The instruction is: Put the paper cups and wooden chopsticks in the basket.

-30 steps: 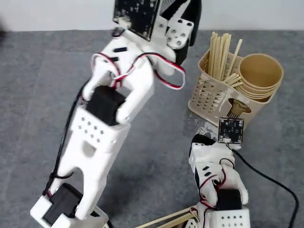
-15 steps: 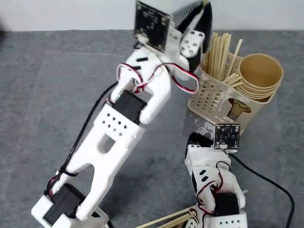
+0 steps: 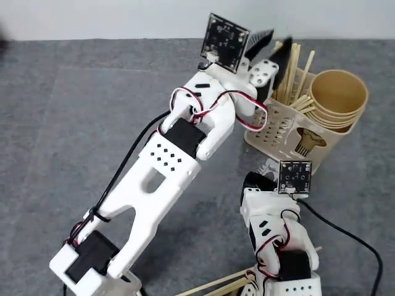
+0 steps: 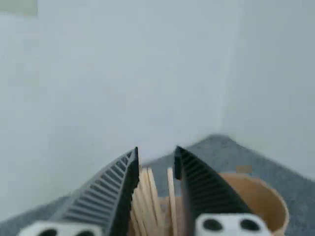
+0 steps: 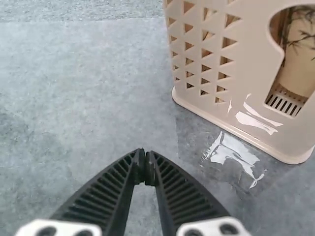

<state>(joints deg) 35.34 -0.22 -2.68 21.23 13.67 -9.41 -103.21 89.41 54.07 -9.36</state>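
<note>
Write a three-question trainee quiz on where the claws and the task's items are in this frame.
1. True or false: the right claw is shut with nothing between its fingers.
2. Multiple choice: the paper cups are A) stacked inside the basket, B) held up in the air, C) lying on their sides outside it.
3. Fill in: the left claw hangs open above the upright ___ standing in the basket.

Key: 1 true. 2 A. 3 chopsticks.
</note>
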